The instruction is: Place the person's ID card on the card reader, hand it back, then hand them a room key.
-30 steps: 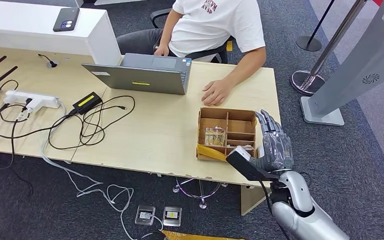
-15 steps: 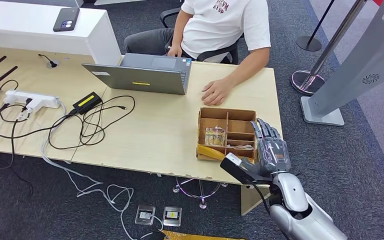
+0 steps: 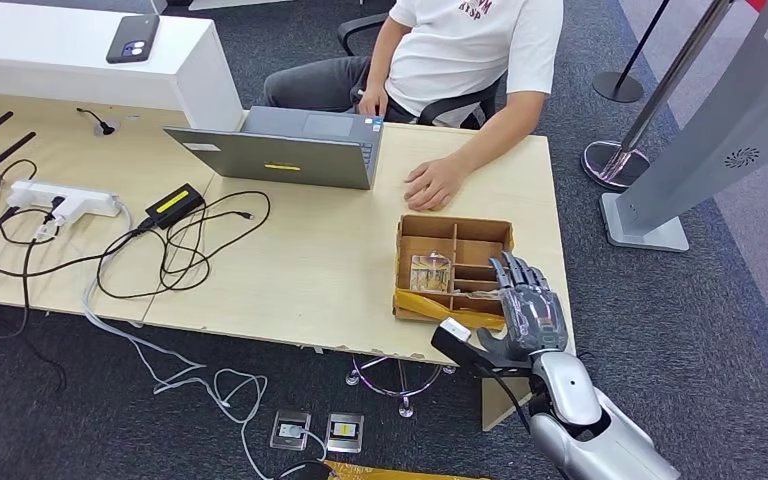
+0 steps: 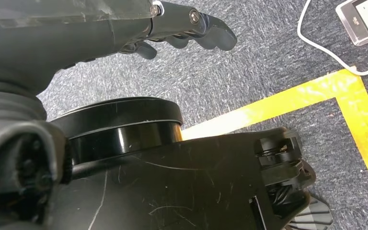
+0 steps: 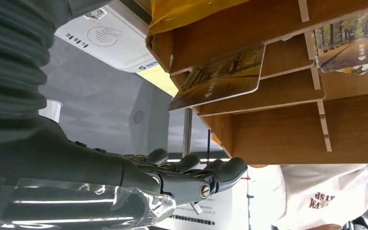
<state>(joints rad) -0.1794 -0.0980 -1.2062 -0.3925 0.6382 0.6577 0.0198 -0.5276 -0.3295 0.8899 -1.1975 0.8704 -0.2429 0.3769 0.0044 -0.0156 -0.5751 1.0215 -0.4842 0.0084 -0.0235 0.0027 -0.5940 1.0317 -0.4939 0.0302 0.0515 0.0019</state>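
In the head view my right hand [image 3: 527,310] hovers at the near right corner of a wooden divided tray [image 3: 455,222], fingers stretched out and apart, holding nothing. The tray holds picture cards [image 3: 429,272]. The right wrist view shows the hand [image 5: 124,182] beside the tray's wall [image 5: 278,129], with one tree-print card [image 5: 218,76] sticking out of a slot and another [image 5: 352,45] deeper in. A white card reader [image 5: 106,36] lies by the tray's corner. My left hand [image 4: 124,24] hangs over the carpet, fingers loosely extended and holding nothing.
A person in a white shirt [image 3: 480,40] sits across the table, one hand [image 3: 435,185] flat on the wood behind the tray. A grey laptop [image 3: 290,150], cables and a power strip [image 3: 65,200] lie to the left. A yellow strip [image 3: 440,308] lies against the tray's near wall.
My right hand has drawn back from the tray's right side toward the table's near edge. The person has shifted to the right on the chair.
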